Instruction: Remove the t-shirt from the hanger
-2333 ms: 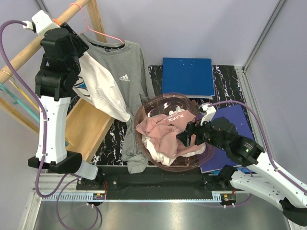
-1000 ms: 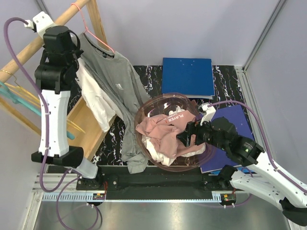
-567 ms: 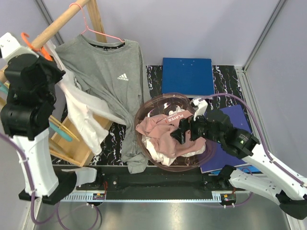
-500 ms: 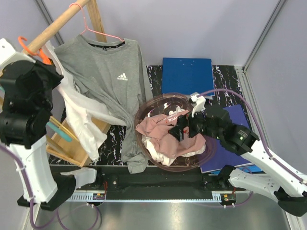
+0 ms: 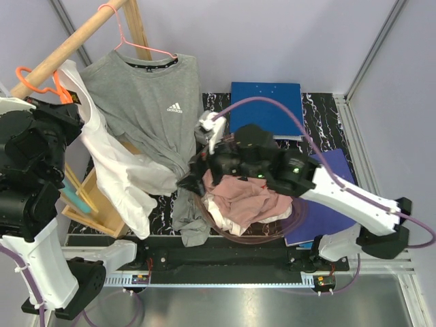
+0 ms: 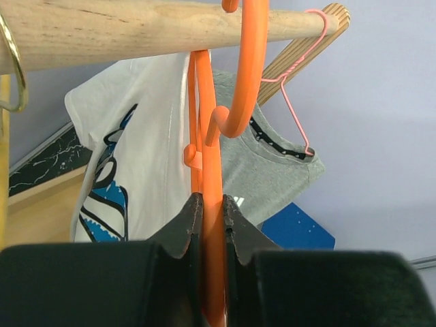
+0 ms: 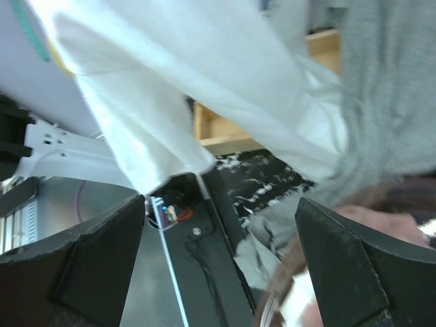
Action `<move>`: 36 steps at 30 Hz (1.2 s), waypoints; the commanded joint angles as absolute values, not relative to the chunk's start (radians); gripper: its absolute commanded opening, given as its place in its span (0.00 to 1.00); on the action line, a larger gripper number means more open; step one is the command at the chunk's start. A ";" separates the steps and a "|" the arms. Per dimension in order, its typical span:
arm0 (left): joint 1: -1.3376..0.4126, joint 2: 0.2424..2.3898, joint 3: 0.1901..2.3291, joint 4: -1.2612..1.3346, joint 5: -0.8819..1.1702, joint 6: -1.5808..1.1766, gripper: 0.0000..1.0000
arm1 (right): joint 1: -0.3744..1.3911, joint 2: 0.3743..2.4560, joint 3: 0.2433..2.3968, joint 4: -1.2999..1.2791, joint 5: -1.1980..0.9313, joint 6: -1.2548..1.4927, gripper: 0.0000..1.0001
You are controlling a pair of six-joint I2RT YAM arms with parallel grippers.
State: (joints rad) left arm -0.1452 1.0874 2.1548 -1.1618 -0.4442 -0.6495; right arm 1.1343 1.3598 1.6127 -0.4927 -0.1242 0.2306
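The white t-shirt (image 5: pixel 112 167) with a blue print (image 6: pixel 109 197) hangs from an orange hanger (image 5: pixel 60 90). The hanger's hook (image 6: pixel 246 61) is up against the wooden rod (image 6: pixel 102 27). My left gripper (image 6: pixel 210 208) is shut on the hanger's neck just below the hook. My right gripper (image 5: pixel 189 180) reaches left past the bowl, close to the shirt's lower edge. Its fingers (image 7: pixel 88 272) stand wide open with nothing between them, and the white cloth (image 7: pixel 184 88) lies just beyond them.
A grey t-shirt (image 5: pixel 146 102) hangs on a pink hanger (image 5: pixel 136 46) further along the rod, its hem down on the table. A clear bowl (image 5: pixel 294 212) holds pink and white clothes. Blue folders (image 5: pixel 267 107) lie behind it. The wooden rack frame (image 5: pixel 102 208) stands at left.
My left arm has drawn the orange hanger and white t-shirt left and nearer. My right arm has swung from over the bowl to the shirt's lower edge, jaws spreading fully.
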 commanded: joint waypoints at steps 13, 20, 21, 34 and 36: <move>-0.143 1.031 2.108 -0.917 -0.474 -0.724 0.00 | 1.327 1.678 1.767 -0.037 -0.005 0.213 0.93; -0.143 1.022 2.056 -0.879 -0.468 -0.713 0.00 | 1.351 1.678 1.709 -0.021 0.003 0.235 0.26; -0.143 1.019 2.045 -0.862 -0.466 -0.704 0.00 | 1.356 1.660 1.688 -0.017 0.003 0.241 0.18; -0.143 0.992 1.885 -0.692 -0.581 -0.623 0.00 | 1.422 1.226 1.159 -0.046 0.066 0.344 0.00; -0.143 0.994 1.884 -0.684 -0.597 -0.623 0.00 | 1.430 1.133 1.093 -0.061 0.066 0.385 0.00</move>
